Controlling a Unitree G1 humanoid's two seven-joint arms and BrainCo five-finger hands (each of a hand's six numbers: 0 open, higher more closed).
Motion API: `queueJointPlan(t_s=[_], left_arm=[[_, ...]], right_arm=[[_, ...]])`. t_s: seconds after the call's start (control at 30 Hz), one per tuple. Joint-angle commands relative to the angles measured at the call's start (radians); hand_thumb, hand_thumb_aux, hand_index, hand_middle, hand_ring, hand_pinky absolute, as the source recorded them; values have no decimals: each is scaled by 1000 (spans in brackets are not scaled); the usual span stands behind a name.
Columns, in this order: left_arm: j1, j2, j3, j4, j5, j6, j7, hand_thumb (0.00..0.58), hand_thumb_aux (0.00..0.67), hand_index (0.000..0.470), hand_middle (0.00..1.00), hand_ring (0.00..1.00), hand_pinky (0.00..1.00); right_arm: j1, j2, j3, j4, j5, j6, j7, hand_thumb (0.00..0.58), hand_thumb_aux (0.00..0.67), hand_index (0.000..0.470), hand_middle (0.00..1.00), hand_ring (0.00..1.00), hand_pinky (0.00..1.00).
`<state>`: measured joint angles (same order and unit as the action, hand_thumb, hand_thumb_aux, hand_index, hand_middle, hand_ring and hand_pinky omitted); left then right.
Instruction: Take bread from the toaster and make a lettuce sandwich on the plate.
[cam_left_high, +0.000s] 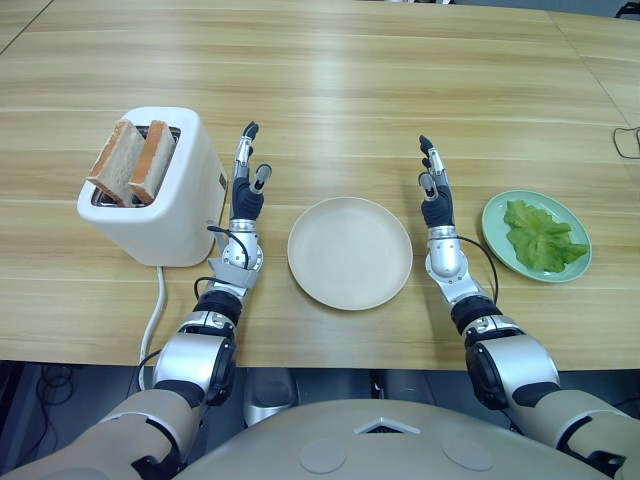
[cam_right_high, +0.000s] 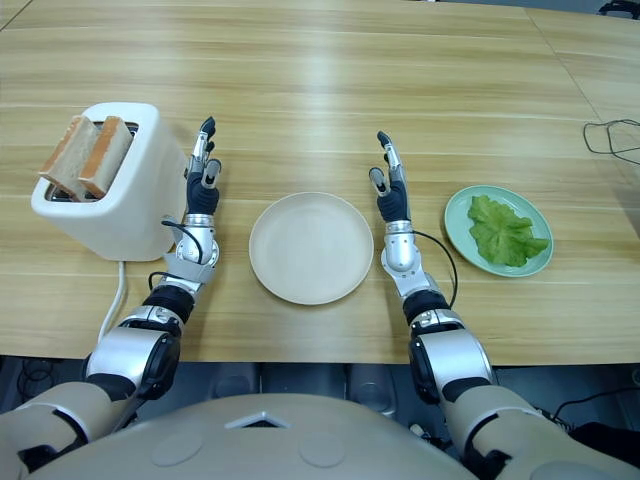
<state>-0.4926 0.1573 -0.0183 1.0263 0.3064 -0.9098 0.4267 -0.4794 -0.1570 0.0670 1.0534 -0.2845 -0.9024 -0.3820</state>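
1. Bread: two toasted slices stand side by side in the slots of a white toaster. Their upper halves rise above its top and both lean a little to the left.
2. The toaster sits on the left side of a pale wooden table, fairly near the front edge. A white cord runs from its near side across the wood and drops over the near edge.
3. A round beige plate lies flat in the middle of the near part of the table, between the robot's two hands.
4. The left hand is just to the right of the toaster and to the left of the plate, touching neither. Its fingers are stretched out straight, pointing toward the far side of the table, and it holds nothing.
5. The right hand is just to the right of the plate, level with the left hand. It is also fully spread, fingers pointing away toward the far side, with nothing in its grasp.
6. A small green dish lies to the right of the right hand, near it but apart. A crinkled leaf of lettuce lies on the dish, covering most of its middle and right side.
7. A thin dark cable loops on the table at the far right edge, well apart from the dish.
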Motion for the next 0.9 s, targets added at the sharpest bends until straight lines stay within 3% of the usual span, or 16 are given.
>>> queueJointPlan(t_s=[0.03, 0.13, 0.3, 0.4, 0.47, 0.57, 0.67, 0.77, 0.9], left_arm=[[3, -9, 0, 14, -29, -7, -41, 0, 0, 0, 0, 0, 0], [40, 8, -17, -96, 16, -49, -30, 0, 0, 0, 0, 0, 0], [319, 69, 37, -813, 306, -1, -8, 0, 0, 0, 0, 0, 0], [453, 115, 208, -1132, 330, 80, -18, 0, 0, 0, 0, 0, 0], [499, 154, 373, -1233, 291, 174, -2, 0, 0, 0, 0, 0, 0], [540, 210, 589, -1254, 344, 334, 53, 0, 0, 0, 0, 0, 0], [590, 288, 689, -1155, 423, 470, 79, 0, 0, 0, 0, 0, 0], [620, 370, 643, -1006, 491, 565, 62, 0, 0, 0, 0, 0, 0], [592, 437, 532, -835, 464, 607, 9, 0, 0, 0, 0, 0, 0]], right_arm=[[9, -3, -5, -2, 0, 0, 0, 0, 0, 0, 0, 0, 0], [8, 6, 2, 0, -13, 4, -17, 0, 0, 0, 0, 0, 0], [-3, 20, 23, 2, -50, 0, -44, 0, 0, 0, 0, 0, 0], [-9, 17, 35, -7, -74, -9, -59, 0, 0, 0, 0, 0, 0], [-12, 15, 36, -13, -75, -15, -58, 0, 0, 0, 0, 0, 0], [-18, 12, 37, -12, -72, -21, -56, 0, 0, 0, 0, 0, 0], [-19, 5, 41, -14, -80, -23, -64, 0, 0, 0, 0, 0, 0], [-17, -1, 42, -16, -83, -24, -71, 0, 0, 0, 0, 0, 0], [-17, -5, 45, -17, -92, -22, -82, 0, 0, 0, 0, 0, 0]])
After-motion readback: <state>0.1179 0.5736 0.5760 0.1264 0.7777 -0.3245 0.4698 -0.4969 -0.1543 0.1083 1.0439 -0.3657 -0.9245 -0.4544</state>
